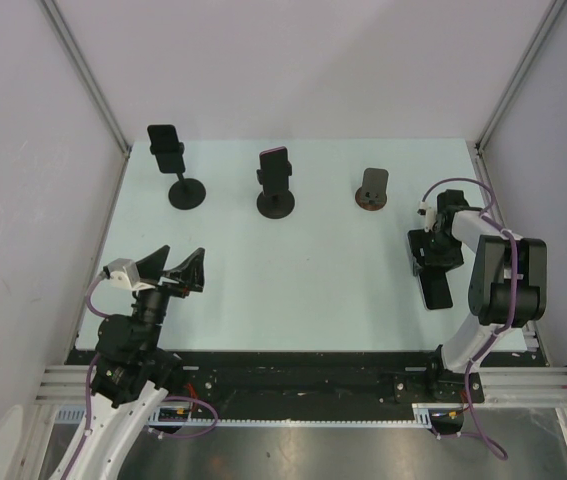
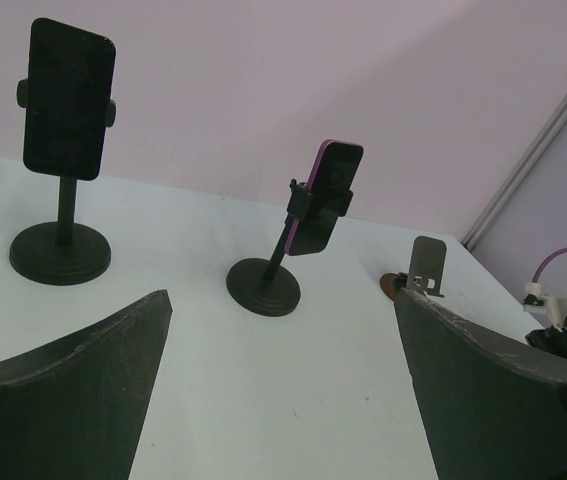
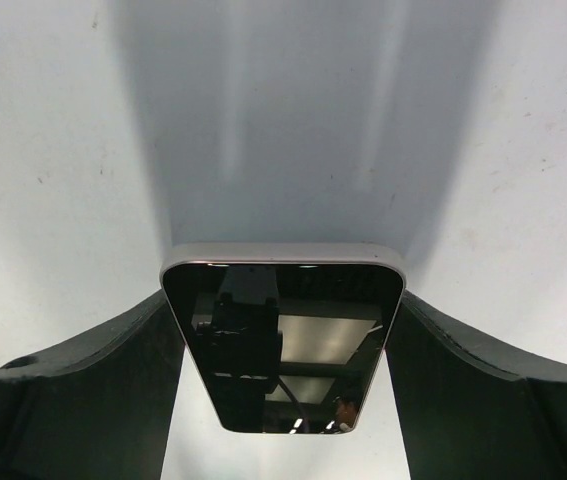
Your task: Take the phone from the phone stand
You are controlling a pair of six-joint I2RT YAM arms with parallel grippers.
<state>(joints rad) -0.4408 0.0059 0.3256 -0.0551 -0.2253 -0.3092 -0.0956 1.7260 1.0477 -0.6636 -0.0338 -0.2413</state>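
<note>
The dark glossy phone with a pale silver rim (image 3: pixel 293 350) lies screen-up between the two black fingers (image 3: pixel 83 380) of the right claw (image 3: pixel 283 292). The right wrist view shows each finger beside one long edge, and the claw is opening to let go of the phone, whose far end pokes just past the fingertips. From above, the phone sits near the right side of the pale blue-green table (image 1: pixel 293 290). It is well apart from the small grey plate stand on a round brown base (image 1: pixel 371 188) and nearer the arm bases than that stand. Whether the phone rests on the table or hangs just over it I cannot tell; only a broad shadow shows beyond its far end. Its screen mirrors the wrist hardware and lights overhead, and its underside is hidden. In the top view the right fingers blur into the dark arm and phone. The left claw (image 1: pixel 183 252) is released, its fingers spread wide over the near-left table with nothing between them. In its wrist view its right finger cuts off part of the brown base. Along the back stand a black phone on a black pole stand (image 1: pixel 166 148) and a pink-edged phone tilted on a black round-based stand (image 1: pixel 275 170).
</note>
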